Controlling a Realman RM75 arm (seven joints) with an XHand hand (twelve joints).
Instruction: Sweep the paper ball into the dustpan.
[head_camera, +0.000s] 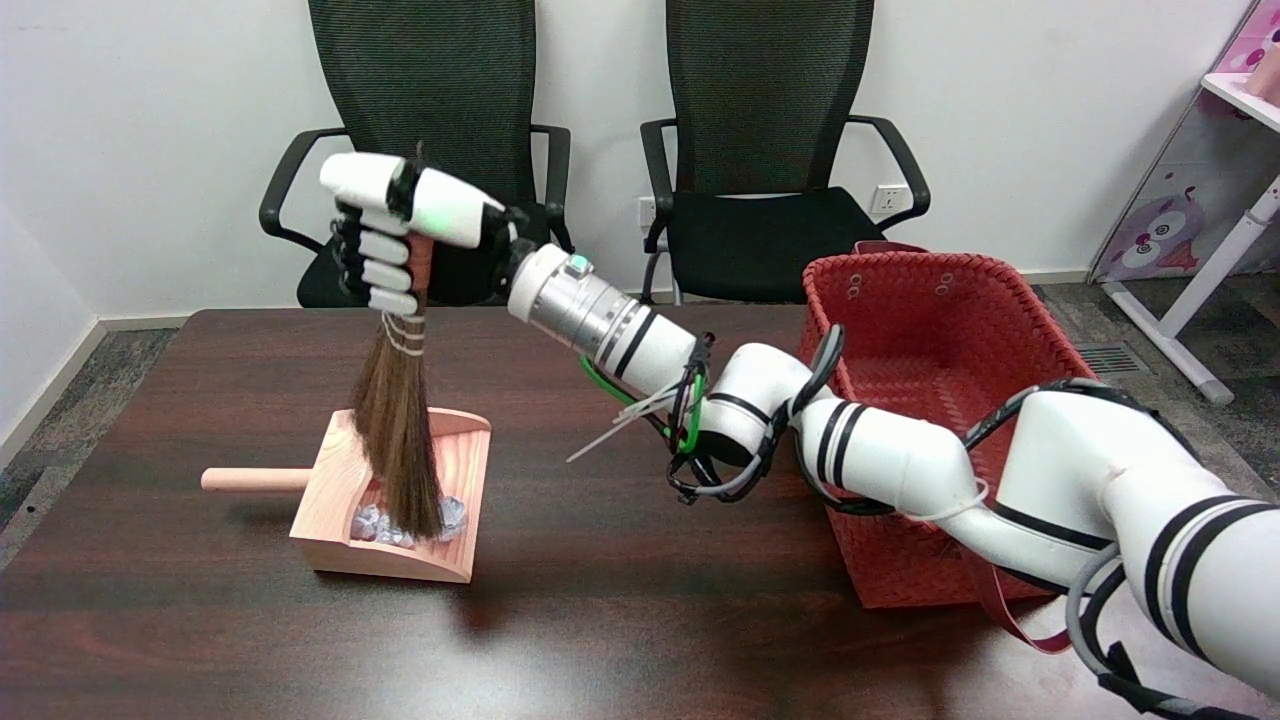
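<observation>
Right hand (395, 235), fingers wrapped round broom (400, 420) handle; bristles over paper ball (450, 515) inside dustpan (470, 470). We advise lifting broom straight, avoiding flick-out.

- My right hand (400, 235) is black and white: glossy white shells over the back and finger segments, black parts showing between them.
- A faint green glow sits on the white shell at the back of my hand.
- My wrist (580, 305) is a brushed silver cylinder with a white cap and a small teal button on top.
- My right arm (900, 455) is made of rounded white segments, each ringed by paired black bands.
- Black cables (1010, 405) loop along the outside of my arm, running from joint to joint.
- A green cable (690, 435) curls near my forearm joint.
- White zip ties (615, 430) stick out there, tails untrimmed.
</observation>
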